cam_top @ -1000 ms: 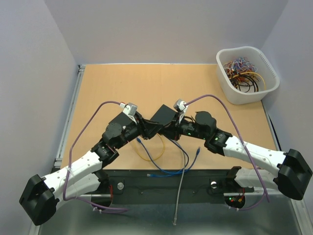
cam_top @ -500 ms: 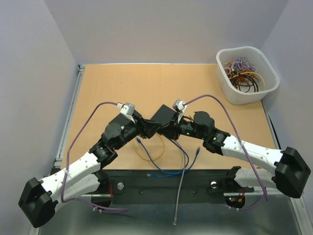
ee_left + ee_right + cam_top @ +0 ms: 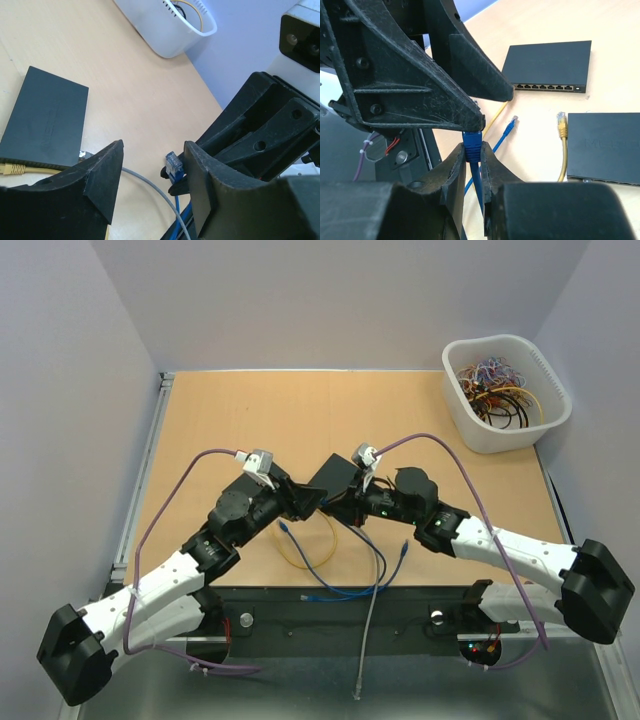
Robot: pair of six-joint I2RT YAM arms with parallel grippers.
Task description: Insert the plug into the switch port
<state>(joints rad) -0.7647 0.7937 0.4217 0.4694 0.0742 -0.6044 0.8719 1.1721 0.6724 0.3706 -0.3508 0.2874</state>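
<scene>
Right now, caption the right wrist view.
Right end effector pinches the blue plug under the left end effector, far switch beyond.

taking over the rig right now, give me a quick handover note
Left gripper: open, empty.
Right gripper: shut on the blue plug, clear of both switches.
On the table: the far switch shows its port row toward the gripper; the near switch has a yellow plug beside it.
Done: plug grasped.
To do: line it up with a port and push it in.
</scene>
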